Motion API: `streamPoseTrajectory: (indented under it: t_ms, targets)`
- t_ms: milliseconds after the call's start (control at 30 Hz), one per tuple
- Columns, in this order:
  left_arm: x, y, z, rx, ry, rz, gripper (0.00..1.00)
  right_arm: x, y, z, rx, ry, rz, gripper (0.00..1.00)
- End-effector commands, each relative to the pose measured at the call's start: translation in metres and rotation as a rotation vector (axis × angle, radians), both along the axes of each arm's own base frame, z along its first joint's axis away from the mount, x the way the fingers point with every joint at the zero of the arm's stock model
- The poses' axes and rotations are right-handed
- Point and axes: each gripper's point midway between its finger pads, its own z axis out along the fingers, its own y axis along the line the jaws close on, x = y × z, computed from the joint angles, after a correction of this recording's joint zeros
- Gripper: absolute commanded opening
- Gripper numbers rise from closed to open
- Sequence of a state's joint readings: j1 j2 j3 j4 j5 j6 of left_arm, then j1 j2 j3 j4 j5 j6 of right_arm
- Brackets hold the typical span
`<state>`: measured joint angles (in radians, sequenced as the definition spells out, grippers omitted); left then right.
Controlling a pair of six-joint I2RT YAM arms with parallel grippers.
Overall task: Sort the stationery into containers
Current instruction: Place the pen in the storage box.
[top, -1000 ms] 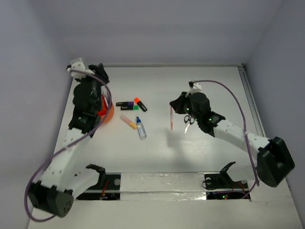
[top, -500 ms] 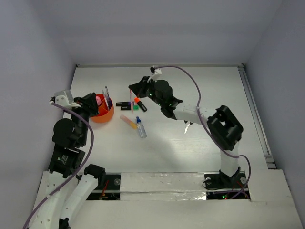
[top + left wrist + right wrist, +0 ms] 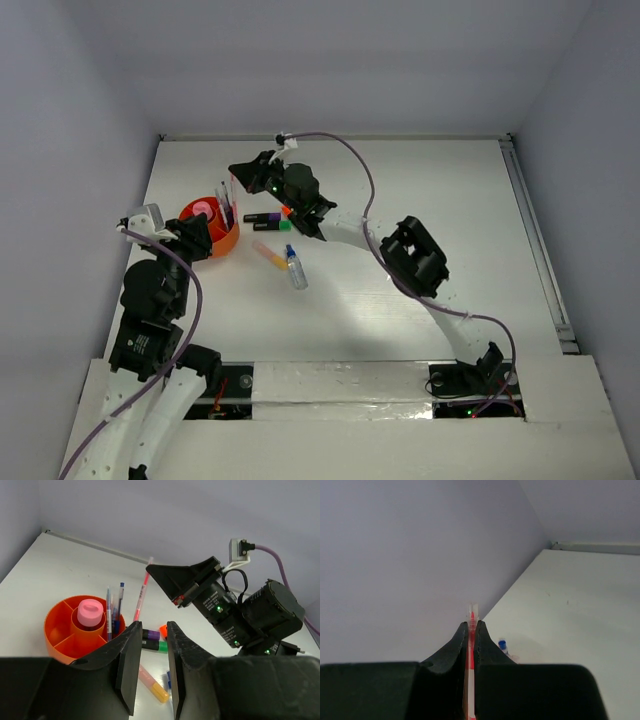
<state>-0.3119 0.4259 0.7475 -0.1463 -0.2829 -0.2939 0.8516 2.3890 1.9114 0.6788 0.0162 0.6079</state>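
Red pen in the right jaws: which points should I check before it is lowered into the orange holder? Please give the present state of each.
1. Grip on the red pen: ok, the jaws of the right gripper are shut on it.
2. Pen near upright: ok.
3. Pen above a compartment of the orange holder: cannot tell; it appears beside the rim.
4. Free compartment: ok, several are bare; the pink-capped bottle fills the centre.
5. Left gripper out of the way: cannot tell; it is empty, close to the holder.
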Motion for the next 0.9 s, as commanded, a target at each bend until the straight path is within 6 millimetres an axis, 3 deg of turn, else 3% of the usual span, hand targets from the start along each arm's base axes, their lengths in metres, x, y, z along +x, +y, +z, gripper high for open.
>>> streamPoseTrajectory:
  t_ms: [0,200,233,333,433,567,600,633,767,833,867]
  targets:
    - [0.002,-0.001,0.009,-0.001,-0.044,-0.013,0.24,-0.004,0.011,0.056,0.076,-0.151,-0.003,0.0]
    - [0.003,-0.004,0.008,-0.004,-0.045,-0.035,0.25,0.0,0.029,0.016,0.032,-0.114,0.018,0.0]
    - [0.003,-0.005,0.01,-0.006,-0.051,-0.036,0.25,0.001,0.031,0.019,0.037,-0.121,0.018,0.0]
    - [0.004,-0.005,0.007,-0.005,-0.041,-0.04,0.25,-0.007,0.042,0.004,0.0,-0.12,0.033,0.0]
    - [0.004,-0.004,0.009,-0.01,-0.05,-0.035,0.25,-0.008,0.041,0.0,-0.01,-0.129,0.032,0.0]
    - [0.007,-0.003,0.006,-0.007,-0.037,-0.034,0.25,-0.02,0.043,0.008,-0.018,-0.168,0.061,0.15]
    - [0.007,-0.001,0.007,-0.01,-0.04,-0.03,0.26,-0.021,0.042,0.002,-0.033,-0.168,0.061,0.19]
    - [0.007,-0.003,0.007,-0.012,-0.043,-0.037,0.26,-0.023,0.039,0.012,-0.026,-0.184,0.061,0.28]
    - [0.012,-0.001,0.002,-0.007,-0.019,-0.028,0.27,-0.03,0.038,0.025,-0.025,-0.208,0.085,0.46]
    - [0.013,-0.002,0.0,-0.01,-0.013,-0.034,0.27,-0.035,0.034,0.023,-0.034,-0.207,0.093,0.51]
    - [0.013,0.0,0.001,-0.012,-0.018,-0.027,0.27,-0.038,0.029,0.037,-0.015,-0.222,0.088,0.55]
